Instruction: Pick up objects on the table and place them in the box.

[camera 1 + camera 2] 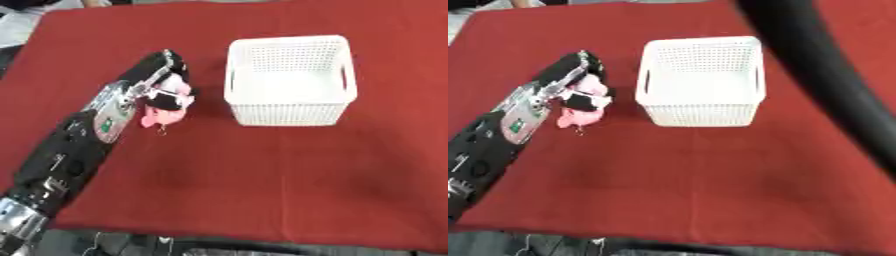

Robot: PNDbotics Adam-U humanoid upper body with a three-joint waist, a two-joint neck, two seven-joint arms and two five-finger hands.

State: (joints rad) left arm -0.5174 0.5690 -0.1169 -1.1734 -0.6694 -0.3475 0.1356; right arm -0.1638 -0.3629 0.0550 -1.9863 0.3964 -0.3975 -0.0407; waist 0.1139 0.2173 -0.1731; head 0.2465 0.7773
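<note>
One pink toy [163, 116] in curled left hand [166, 82]; one white basket [289, 112] beside.

Cloth, plastic and metal on the table

Matt red tablecloth [262, 175]; white perforated plastic basket [289, 82], smooth-rimmed; soft pink plush toy [166, 112]; left hand [162, 75] of matt black casing with shiny silver metal joints.

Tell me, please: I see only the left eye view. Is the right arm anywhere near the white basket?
Observer: The right eye view shows a blurred black bar, probably that arm, running from the top edge to the right edge, just right of the white basket.
Operator: Does it cover the basket?
Observer: No, the basket's whole rim shows there.
Operator: Is its hand visible?
Observer: No, the bar leaves the picture without a hand.
</note>
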